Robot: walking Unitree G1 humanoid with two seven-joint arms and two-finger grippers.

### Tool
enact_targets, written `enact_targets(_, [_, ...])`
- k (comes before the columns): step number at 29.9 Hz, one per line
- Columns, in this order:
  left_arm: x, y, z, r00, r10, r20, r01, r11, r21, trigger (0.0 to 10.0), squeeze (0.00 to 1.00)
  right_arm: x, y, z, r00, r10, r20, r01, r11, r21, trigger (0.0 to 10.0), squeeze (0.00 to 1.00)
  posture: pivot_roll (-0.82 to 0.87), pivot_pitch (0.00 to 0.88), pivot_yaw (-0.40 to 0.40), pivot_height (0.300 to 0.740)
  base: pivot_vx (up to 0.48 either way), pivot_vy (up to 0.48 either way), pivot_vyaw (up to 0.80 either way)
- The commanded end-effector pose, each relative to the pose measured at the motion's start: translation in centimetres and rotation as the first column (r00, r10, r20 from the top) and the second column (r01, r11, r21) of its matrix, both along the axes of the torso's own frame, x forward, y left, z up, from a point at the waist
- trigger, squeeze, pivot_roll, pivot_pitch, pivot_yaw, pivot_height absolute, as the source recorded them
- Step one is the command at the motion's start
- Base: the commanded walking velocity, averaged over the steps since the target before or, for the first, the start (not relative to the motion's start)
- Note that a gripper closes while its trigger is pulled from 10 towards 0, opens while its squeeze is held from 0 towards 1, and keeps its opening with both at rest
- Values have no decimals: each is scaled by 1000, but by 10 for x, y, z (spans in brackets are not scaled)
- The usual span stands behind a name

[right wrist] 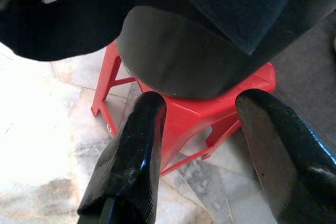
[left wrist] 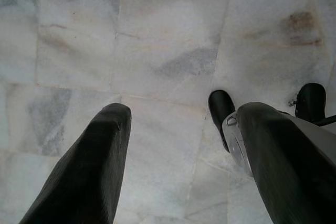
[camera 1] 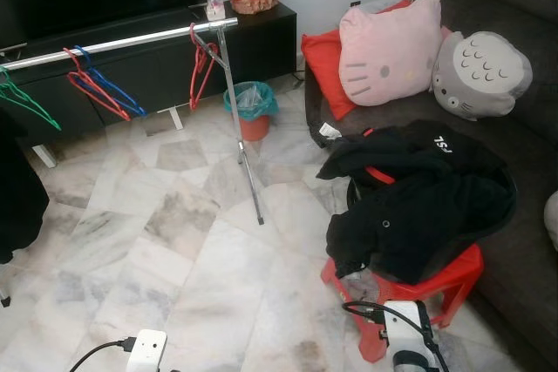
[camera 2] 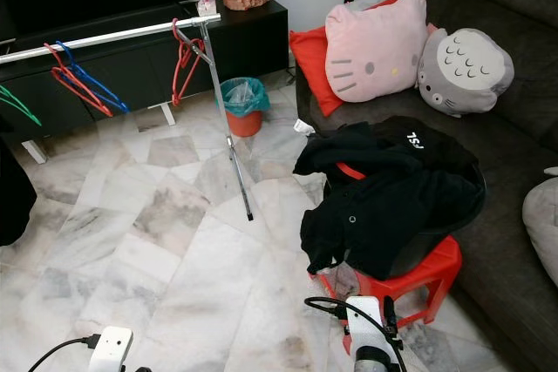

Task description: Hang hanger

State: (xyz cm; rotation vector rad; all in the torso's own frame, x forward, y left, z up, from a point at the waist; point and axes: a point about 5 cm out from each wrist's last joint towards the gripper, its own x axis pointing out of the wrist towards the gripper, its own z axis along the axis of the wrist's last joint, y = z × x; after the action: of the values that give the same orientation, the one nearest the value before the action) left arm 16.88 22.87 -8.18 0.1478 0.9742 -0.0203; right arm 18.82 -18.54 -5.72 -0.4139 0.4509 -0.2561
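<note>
You are at the very start: neither pincer holds a hanger, so the picking up and the hanging are both still ahead of you, as far as these views show.

Your right gripper (right wrist: 197, 145) has its two black fingers spread apart with nothing between them. Directly ahead of it stands the low red plastic stool (right wrist: 210, 114), with a dark round basket (right wrist: 178, 61) on top and a heap of black clothing (camera 1: 418, 202) spilling over it. A strip of red (camera 1: 377, 173) peeks from the folds at the far side of the heap from that pincer; it may be a hanger caught in the garment, but you cannot tell from here.

Your left gripper (left wrist: 181, 177) is also open and empty, pointing down at the pale marble floor tiles (left wrist: 157, 51), with what looks like the robot's own black foot (left wrist: 220, 111) just beyond its fingertips.

The goal, the long silver clothes rail (camera 1: 122, 43), is well away from both pincers, up ahead and to your left. It already carries a red wire hanger (camera 1: 202, 71) near its upright pole, a red and blue pair (camera 1: 100, 89) further along, and a green hanger (camera 1: 26, 102) at the far left.

My judgement: first go for the heap on the stool and find the hanger, then carry it across to the rail.
</note>
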Motion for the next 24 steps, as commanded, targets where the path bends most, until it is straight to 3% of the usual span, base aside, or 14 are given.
enact_targets(1, [-2,4,0,1000,-9,-12,9,1000,11,10000,0,0,2,1,1000,28,8,-28,999,-17,10000,0,-137,0,58,740,0,0,0])
enact_targets(16, [-1,3,0,1000,-15,-9,15,1000,12,10000,0,2,5,5,996,69,62,-67,997,-21,10000,0,-143,0,60,740,0,0,0])
enact_targets(21, [-2,3,0,1000,-15,-10,15,1000,11,10000,0,2,7,0,997,78,5,-78,992,95,10000,0,-149,0,60,740,0,0,0])
enact_targets(23, [-3,2,-1,1000,-17,-12,17,1000,9,10000,0,0,9,-9,992,77,-98,-52,969,241,10000,0,-149,0,59,740,0,0,0])
enact_targets(24, [-3,1,-1,1000,-16,-13,16,1000,7,10000,0,-1,10,-12,983,111,-145,-76,971,228,10000,0,-149,0,58,740,0,0,0])
